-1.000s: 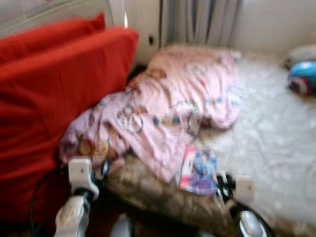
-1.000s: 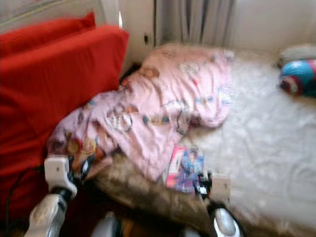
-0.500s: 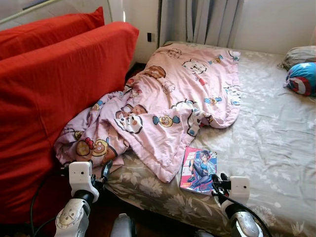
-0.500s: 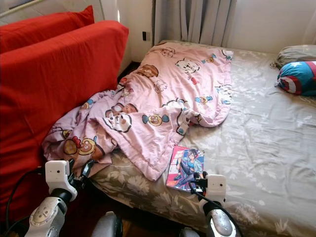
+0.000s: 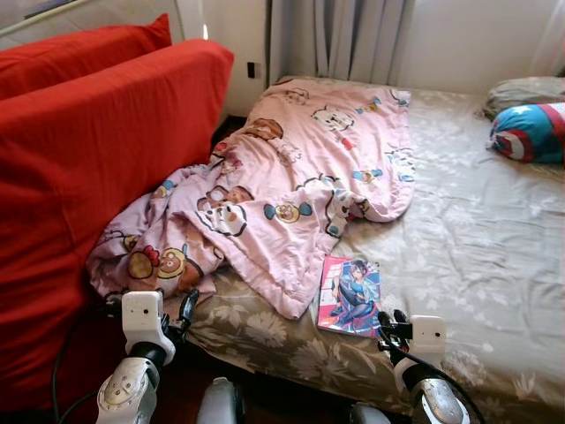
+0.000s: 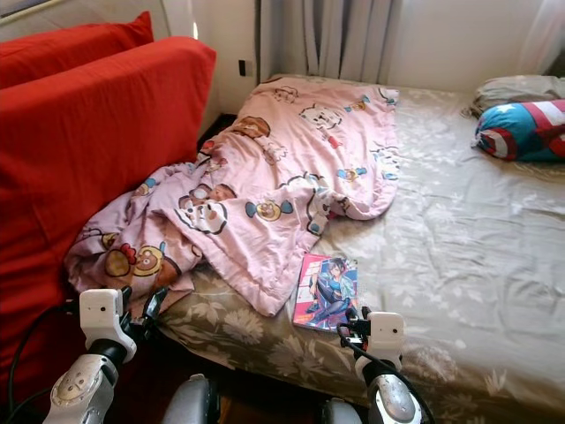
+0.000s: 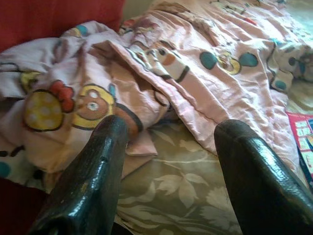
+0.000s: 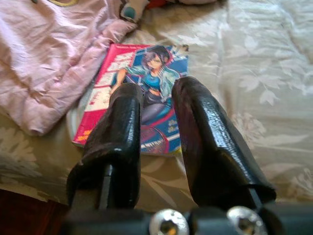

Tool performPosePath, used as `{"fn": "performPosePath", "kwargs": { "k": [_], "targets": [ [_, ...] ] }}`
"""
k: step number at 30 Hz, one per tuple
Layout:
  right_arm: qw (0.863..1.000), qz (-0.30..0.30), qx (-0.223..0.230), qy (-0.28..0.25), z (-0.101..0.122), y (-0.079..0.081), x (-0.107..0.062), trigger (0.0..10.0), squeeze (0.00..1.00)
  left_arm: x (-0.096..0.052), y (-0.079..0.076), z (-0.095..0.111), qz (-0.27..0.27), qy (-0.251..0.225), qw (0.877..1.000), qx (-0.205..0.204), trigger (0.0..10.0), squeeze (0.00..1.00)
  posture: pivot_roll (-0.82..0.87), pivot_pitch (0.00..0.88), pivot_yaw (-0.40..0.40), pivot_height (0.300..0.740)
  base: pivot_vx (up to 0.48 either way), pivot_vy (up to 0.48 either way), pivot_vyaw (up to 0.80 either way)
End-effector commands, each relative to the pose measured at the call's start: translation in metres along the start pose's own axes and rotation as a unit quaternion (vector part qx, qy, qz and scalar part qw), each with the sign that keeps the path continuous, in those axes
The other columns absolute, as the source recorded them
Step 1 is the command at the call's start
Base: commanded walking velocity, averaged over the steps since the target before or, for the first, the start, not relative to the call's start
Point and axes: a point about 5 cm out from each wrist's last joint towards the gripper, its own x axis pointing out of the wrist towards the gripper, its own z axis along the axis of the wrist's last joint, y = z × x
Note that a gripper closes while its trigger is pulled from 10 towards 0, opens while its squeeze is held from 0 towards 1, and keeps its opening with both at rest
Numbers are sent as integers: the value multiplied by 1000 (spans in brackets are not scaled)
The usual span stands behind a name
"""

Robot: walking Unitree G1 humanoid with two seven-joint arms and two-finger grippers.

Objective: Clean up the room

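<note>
A pink cartoon-print blanket (image 5: 300, 177) lies crumpled across the near left part of the bed (image 5: 477, 238) and spills off its edge toward the red sofa. A comic book (image 5: 350, 296) with a colourful cover lies flat on the sheet by the blanket's lower corner. My left gripper (image 7: 168, 147) is wide open and holds nothing, low at the bed's edge in front of the hanging blanket (image 7: 161, 73). My right gripper (image 8: 156, 112) hovers just before the comic book (image 8: 142, 98), its fingers a narrow gap apart with nothing between them.
A big red sofa cushion (image 5: 88, 159) stands upright along the left, close to the bed. A round blue shield-pattern pillow (image 5: 530, 132) and a grey pillow (image 5: 521, 88) lie at the far right. Grey curtains (image 5: 353, 35) hang behind the bed.
The earliest view was blurred and is now sharp; the camera has turned slightly, shifting the scene left. Both grippers stay at the same spots low in the view.
</note>
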Motion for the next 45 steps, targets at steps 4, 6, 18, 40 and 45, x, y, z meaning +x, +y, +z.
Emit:
{"fn": "performPosePath", "kwargs": {
  "k": [4, 6, 18, 40, 45],
  "targets": [
    [1000, 8, -5, 12, -4, 1, -1, 10000, 0, 0, -1, 2, -1, 0, 1000, 0, 10000, 0, -13, 82, -2, 626, 0, 0, 0],
    [1000, 10, -8, 13, -4, 2, -1, 10000, 0, 0, 0, 2, 0, 0, 1000, 0, 10000, 0, -13, 83, -2, 626, 0, 0, 0],
    [1000, 10, -6, 16, -6, 2, -1, 10000, 0, 1, -2, 1, -2, 4, 1000, 5, 10000, 0, -15, 84, -3, 626, 61, 0, 261],
    [1000, 11, -1, 18, -6, 4, 0, 10000, 0, 2, -2, 2, -3, 4, 1000, 6, 10000, 0, -16, 83, 1, 626, 292, 0, 0],
    [1000, 10, -2, 21, -7, 3, 1, 10000, 0, 2, -2, 1, -4, 8, 1000, 7, 10000, 0, -15, 87, 1, 626, 190, 0, 0]
  ]
}}
